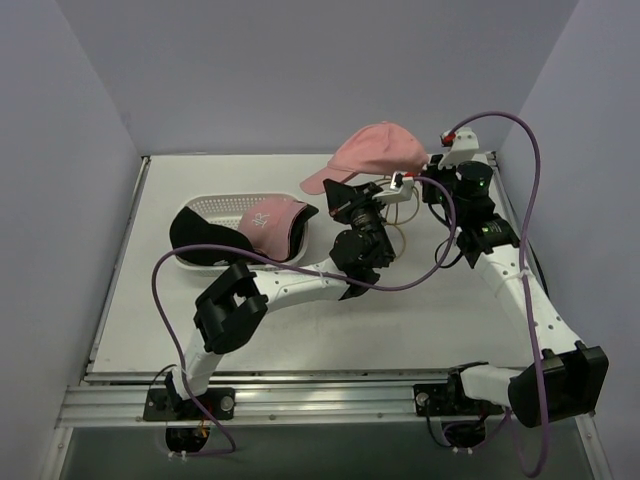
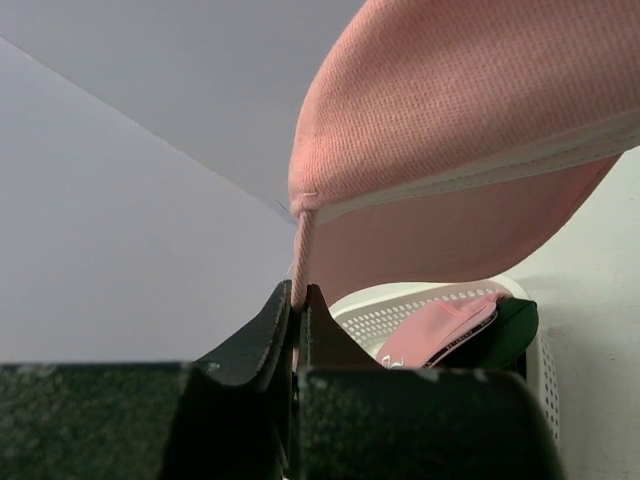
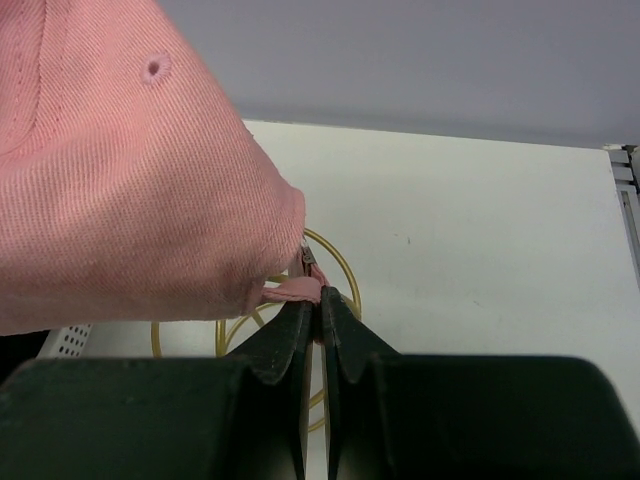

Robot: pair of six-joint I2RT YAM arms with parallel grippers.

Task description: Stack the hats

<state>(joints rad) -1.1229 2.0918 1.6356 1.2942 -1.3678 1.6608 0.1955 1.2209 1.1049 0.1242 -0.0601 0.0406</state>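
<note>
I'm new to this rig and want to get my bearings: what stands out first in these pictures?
A pink fabric baseball cap hangs in the air over the far right of the table, pinched at its edges by the shut left gripper and right gripper. To its left, a white perforated plastic basket holds another pink cap with dark caps.

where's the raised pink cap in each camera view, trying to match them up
Top external: the raised pink fabric baseball cap sits upper centre-right.
Left wrist: it fills the upper right.
Right wrist: it fills the left half.
Shared landmark: white perforated plastic basket, left of centre from above, low centre-right for the left wrist, a sliver lower left for the right wrist.
</note>
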